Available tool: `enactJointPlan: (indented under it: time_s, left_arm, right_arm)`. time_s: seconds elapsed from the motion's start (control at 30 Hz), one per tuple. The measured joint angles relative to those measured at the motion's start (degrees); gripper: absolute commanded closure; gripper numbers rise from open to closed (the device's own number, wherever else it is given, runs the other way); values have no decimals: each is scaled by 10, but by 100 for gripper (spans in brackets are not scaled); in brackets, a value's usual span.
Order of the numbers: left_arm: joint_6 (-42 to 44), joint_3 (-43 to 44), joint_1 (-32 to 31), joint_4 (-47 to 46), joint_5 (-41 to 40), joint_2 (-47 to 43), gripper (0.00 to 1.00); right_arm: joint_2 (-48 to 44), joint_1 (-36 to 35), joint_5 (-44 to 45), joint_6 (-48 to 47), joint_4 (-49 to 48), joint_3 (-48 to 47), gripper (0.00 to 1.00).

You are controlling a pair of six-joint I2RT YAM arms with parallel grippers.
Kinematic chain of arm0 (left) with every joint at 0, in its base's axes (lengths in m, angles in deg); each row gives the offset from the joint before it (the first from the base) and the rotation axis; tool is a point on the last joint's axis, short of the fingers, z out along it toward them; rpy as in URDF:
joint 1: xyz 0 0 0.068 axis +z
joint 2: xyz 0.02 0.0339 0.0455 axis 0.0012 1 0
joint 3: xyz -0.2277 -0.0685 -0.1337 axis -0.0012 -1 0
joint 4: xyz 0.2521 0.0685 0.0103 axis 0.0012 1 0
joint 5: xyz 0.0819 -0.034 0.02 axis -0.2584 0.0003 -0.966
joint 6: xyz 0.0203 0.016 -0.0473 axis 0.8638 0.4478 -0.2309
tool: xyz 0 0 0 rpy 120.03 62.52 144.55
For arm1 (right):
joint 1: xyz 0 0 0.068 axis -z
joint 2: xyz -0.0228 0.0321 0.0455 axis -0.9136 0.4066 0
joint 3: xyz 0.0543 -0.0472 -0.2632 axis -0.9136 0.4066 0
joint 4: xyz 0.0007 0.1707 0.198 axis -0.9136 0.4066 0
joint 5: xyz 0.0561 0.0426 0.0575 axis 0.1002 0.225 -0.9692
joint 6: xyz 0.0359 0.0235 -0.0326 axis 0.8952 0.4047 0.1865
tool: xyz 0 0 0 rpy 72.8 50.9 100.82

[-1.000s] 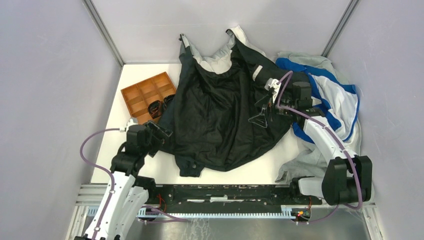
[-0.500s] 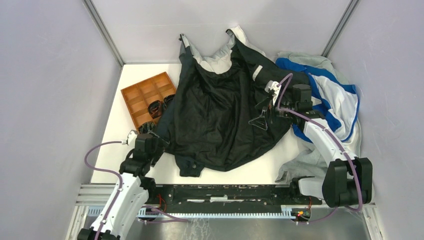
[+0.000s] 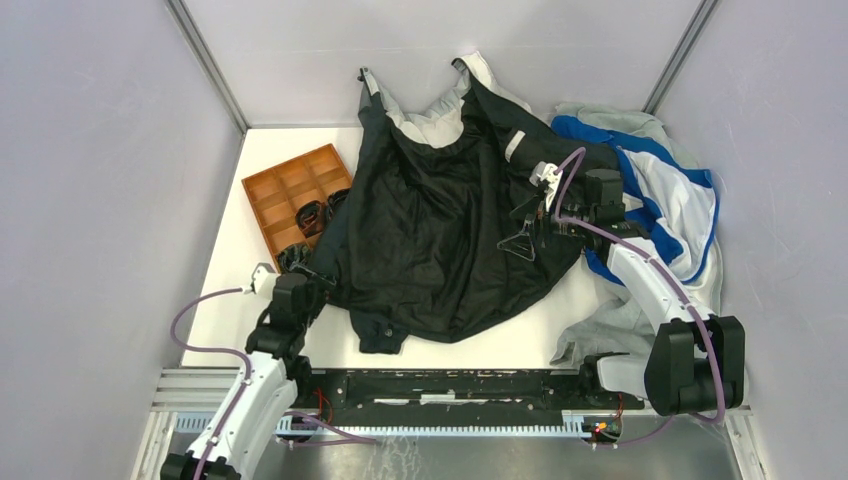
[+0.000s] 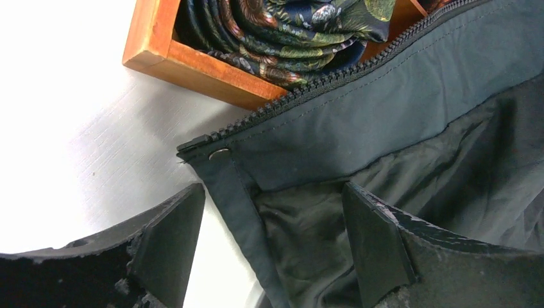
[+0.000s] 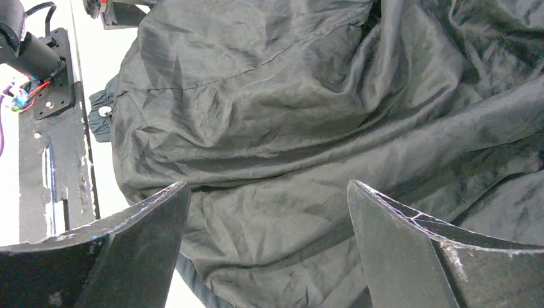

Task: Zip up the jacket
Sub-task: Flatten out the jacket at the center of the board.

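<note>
Your left pincer [image 4: 272,205], spread, has backed toward the near edge of the counter [image 3: 225,300], straddling the zipper corner of the jacket [image 3: 440,240]. Right pincer [image 5: 269,199] spread. Zipping not begun.

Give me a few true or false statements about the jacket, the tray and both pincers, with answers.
1. The dark hooded jacket lies unzipped, lining up. True.
2. The left pincer is clamped on the jacket's hem. False: it is open, the hem corner between its fingers.
3. The orange wooden compartment tray sits at the jacket's left. True.
4. The right pincer is shut. False: it is open above the jacket.
5. The blue-and-white garment lies beside the tray. False: it lies right of the jacket.
</note>
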Motion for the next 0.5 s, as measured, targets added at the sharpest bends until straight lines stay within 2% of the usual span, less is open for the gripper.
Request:
enactJointPlan:
  time_s: [0.17, 0.3, 0.4, 0.43, 0.5]
  left_arm:
    - [0, -24, 0, -44, 1, -5, 34]
    - [0, -25, 0, -42, 2, -5, 71]
    - [2, -25, 0, -38, 5, -17, 94]
    - [3, -24, 0, -35, 8, -23, 98]
    - [13, -14, 0, -18, 13, -37, 98]
  right_arm:
    - [0, 0, 0, 0, 0, 0, 2]
    - [0, 0, 0, 0, 1, 0, 2]
    - [0, 0, 0, 0, 1, 0, 2]
    - [0, 0, 0, 0, 2, 0, 2]
    - [0, 0, 0, 0, 4, 0, 2]
